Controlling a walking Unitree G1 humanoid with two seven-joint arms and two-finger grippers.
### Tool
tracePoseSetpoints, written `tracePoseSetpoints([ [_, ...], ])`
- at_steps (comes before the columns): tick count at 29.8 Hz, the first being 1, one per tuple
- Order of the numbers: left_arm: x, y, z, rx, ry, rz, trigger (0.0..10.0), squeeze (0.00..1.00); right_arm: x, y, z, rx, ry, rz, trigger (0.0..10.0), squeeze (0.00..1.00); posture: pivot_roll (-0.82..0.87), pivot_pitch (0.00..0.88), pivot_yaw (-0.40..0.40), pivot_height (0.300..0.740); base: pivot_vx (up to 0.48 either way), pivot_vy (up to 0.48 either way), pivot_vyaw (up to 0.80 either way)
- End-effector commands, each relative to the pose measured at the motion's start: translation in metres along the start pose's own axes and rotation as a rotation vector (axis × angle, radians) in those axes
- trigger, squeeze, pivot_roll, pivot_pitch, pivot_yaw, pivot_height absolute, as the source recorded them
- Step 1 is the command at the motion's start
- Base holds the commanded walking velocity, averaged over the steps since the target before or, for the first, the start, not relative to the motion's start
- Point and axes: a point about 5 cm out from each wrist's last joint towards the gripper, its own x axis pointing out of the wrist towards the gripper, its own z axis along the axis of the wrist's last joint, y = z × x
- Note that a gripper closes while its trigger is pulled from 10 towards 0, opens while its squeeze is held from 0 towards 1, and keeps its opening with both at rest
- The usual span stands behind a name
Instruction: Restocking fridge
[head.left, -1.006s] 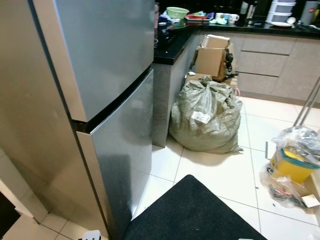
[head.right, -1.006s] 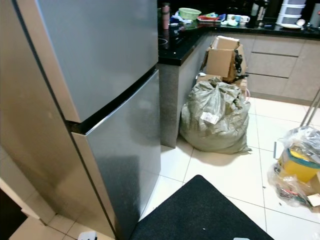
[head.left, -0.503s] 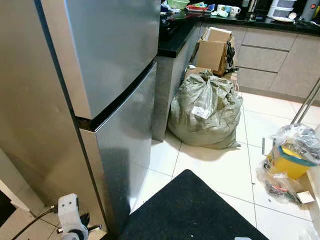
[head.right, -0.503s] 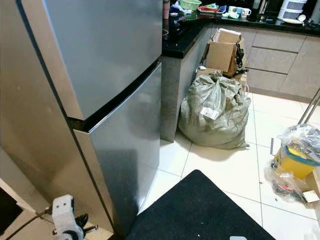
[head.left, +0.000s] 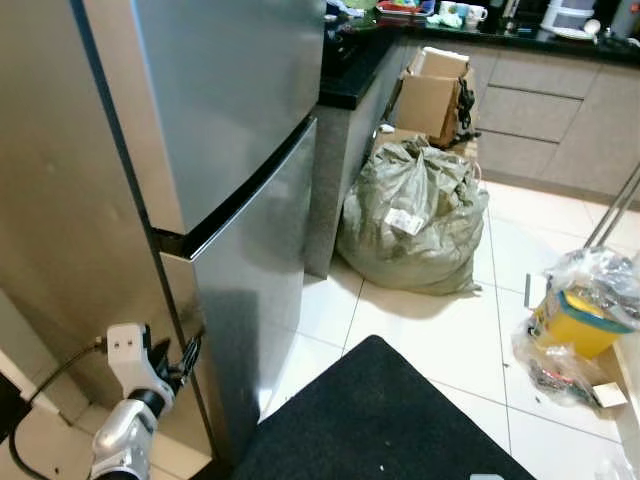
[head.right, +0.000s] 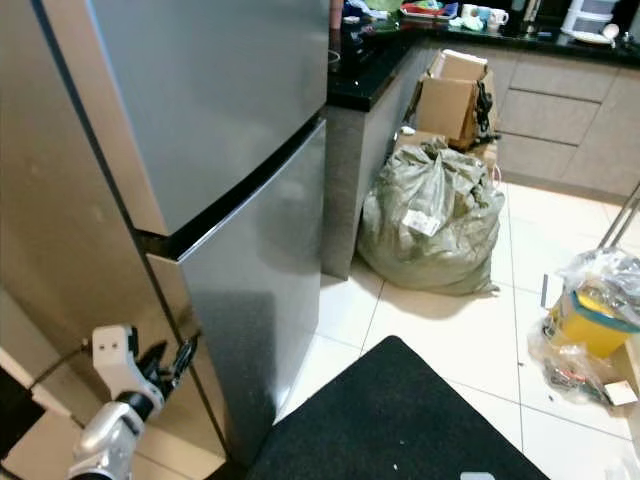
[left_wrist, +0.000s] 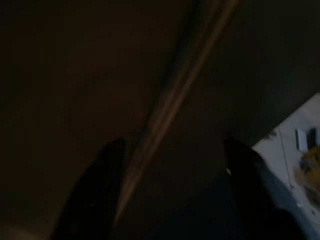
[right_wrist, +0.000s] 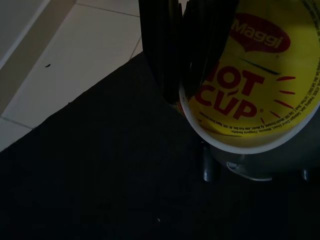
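Fridge (head.left: 240, 150) shut | L hand (head.left: 178, 360) spread at door edge | R hand (right_wrist: 185, 55) grips noodle cup (right_wrist: 250, 75), partly hidden

1. The fridge (head.left: 230, 150) is brushed silver-grey, with a dark seam between its doors.
2. The left gripper (head.left: 175, 362), just beside that fridge, has black fingers on a white wrist.
3. The cup (right_wrist: 250, 85) in the right gripper (right_wrist: 187, 50) is yellow with red lettering.
4. The mat (right_wrist: 90, 170) under it is black.
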Motion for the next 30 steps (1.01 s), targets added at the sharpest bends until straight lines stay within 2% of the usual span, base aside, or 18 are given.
tracePoseSetpoints([
  [1,0.015,-0.006,0.033,0.061,-0.132,-0.069,10.0,1.0,0.0,-0.002,-0.001,-0.008,0.003,-0.003,10.0,0.0,0.02,0.022,-0.045,0.74,0.0,0.0,0.0],
  [2,0.015,-0.006,0.033,0.061,-0.132,-0.069,10.0,1.0,0.0,-0.002,-0.001,-0.008,0.003,-0.003,10.0,0.0,0.02,0.022,-0.045,0.74,0.0,0.0,0.0],
  [5,0.018,-0.008,0.056,0.12,-0.2,-0.127,10.0,1.0,-0.001,-0.003,-0.001,-0.012,0.006,-0.004,10.0,0.0,0.02,0.025,-0.046,0.74,0.0,0.0,0.0],
  [7,0.017,-0.007,0.06,0.133,-0.208,-0.138,10.0,1.0,-0.001,-0.003,-0.002,-0.013,0.008,-0.005,10.0,0.0,0.02,0.025,-0.046,0.74,0.0,0.0,0.0],
  [11,0.013,-0.001,0.064,0.174,-0.184,-0.166,10.0,1.0,-0.001,-0.004,-0.002,-0.016,0.01,-0.007,10.0,0.0,0.02,0.024,-0.046,0.74,0.0,0.0,0.0],
  [15,0.003,0.003,0.061,0.217,-0.116,-0.231,10.0,1.0,-0.001,-0.005,-0.003,-0.018,0.013,-0.008,10.0,0.0,0.02,0.024,-0.047,0.74,0.0,0.0,0.0],
  [23,-0.013,0.006,0.073,0.2,-0.083,-0.313,10.0,1.0,-0.001,-0.005,-0.004,-0.024,0.015,-0.008,10.0,0.0,0.02,0.025,-0.05,0.74,0.0,0.0,0.0],
  [25,-0.014,0.006,0.074,0.202,-0.083,-0.314,10.0,1.0,-0.001,-0.005,-0.004,-0.024,0.016,-0.008,10.0,0.0,0.02,0.025,-0.05,0.74,0.0,0.0,0.0],
  [30,-0.013,0.007,0.084,0.143,-0.131,-0.287,10.0,1.0,-0.001,-0.004,-0.003,-0.026,0.014,-0.005,10.0,0.0,0.03,0.027,-0.049,0.74,0.0,0.0,0.0],
])
